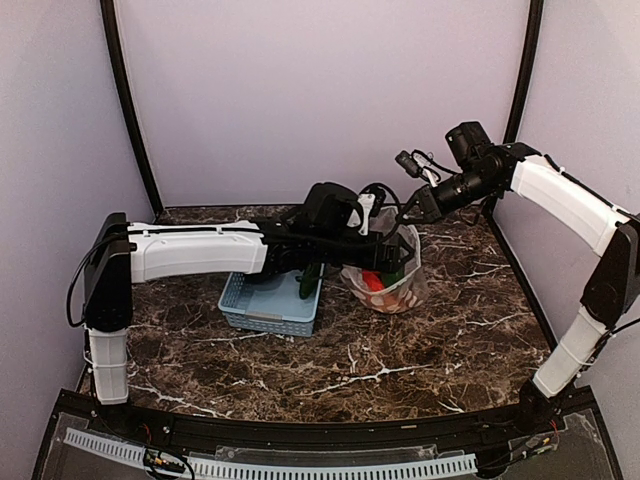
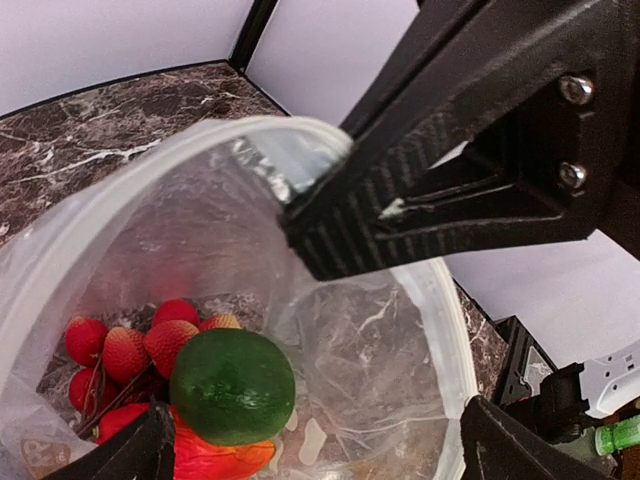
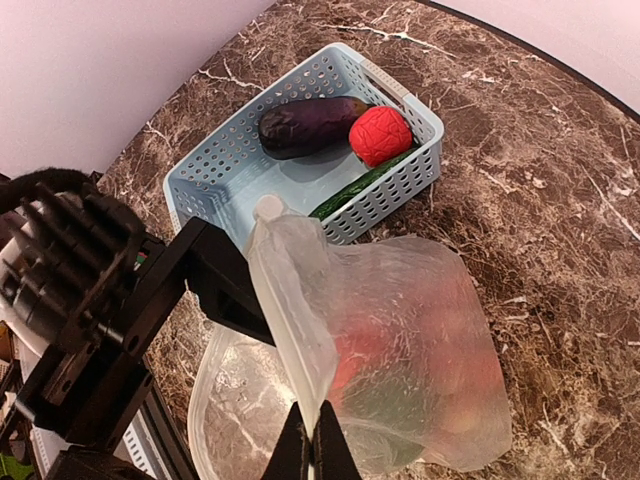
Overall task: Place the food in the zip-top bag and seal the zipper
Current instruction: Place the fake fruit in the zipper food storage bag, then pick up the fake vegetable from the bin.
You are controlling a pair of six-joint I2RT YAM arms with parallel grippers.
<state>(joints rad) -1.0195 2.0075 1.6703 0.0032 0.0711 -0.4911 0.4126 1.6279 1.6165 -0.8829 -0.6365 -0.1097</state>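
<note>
Lying in one basket [image 3: 395, 190], three foods [image 3: 310, 125], one bag [image 3: 420, 330]

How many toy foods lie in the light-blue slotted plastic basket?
3: dark purple eggplant in the middle, red bumpy ball beside it, green cucumber along one long wall; more may be hidden.

Marble table [image 1: 400, 360]: basket [image 1: 270, 308], zip-top bag [image 1: 410, 282]
</note>
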